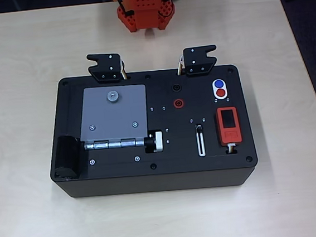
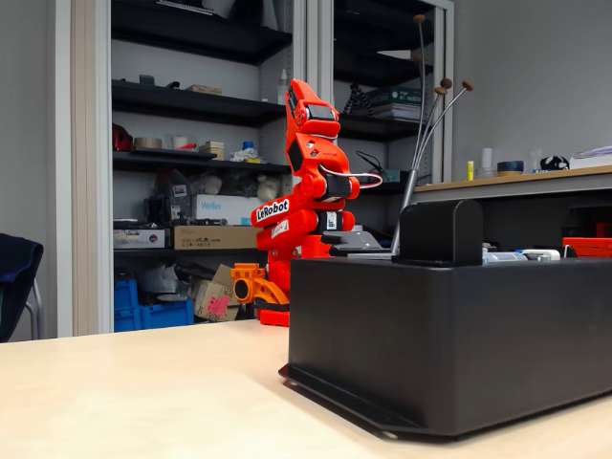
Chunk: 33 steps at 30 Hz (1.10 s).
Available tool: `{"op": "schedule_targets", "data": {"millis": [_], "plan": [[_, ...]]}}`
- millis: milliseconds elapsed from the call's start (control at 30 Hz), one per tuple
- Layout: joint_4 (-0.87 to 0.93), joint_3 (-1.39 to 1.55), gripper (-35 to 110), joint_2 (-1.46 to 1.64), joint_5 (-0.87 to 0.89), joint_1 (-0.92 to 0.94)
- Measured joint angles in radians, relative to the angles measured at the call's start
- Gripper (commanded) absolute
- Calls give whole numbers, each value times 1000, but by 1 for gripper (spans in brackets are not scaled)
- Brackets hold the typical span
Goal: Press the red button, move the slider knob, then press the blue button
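Observation:
A black box (image 1: 124, 175) lies in the middle of the table. On its right side, in the overhead view, a white oval holds the blue button (image 1: 218, 83) with the red button (image 1: 221, 93) just below it. Left of them and lower is a slim white-rimmed slot (image 1: 201, 143), with the dark slider knob (image 1: 199, 128) at its upper end. The orange arm (image 2: 311, 191) stands folded upright behind the box, well away from it. Its gripper (image 2: 304, 96) is at the top of the fold, and its jaws are too hard to make out. The arm's base (image 1: 145, 10) sits at the table's far edge.
The box also carries a grey hinged plate (image 1: 115, 114), a silver knurled knob (image 1: 157, 141), a red socket (image 1: 177, 102), an orange-red block with a dark screen (image 1: 228, 124) and two black brackets (image 1: 106, 66) (image 1: 199, 59). Bare tabletop surrounds the box.

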Motion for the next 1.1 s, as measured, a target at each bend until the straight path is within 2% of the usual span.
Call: {"op": "schedule_targets", "data": {"millis": [67, 167, 333, 567, 867, 1100], "plan": [[0, 0, 0, 0, -2, 11], [60, 0, 0, 0, -115, 63], [222, 0, 0, -2, -138, 192], [454, -26, 0, -2, -225, 201], [885, -204, 0, -2, -416, 64], [1333, -380, 0, -5, -689, -104]]}}
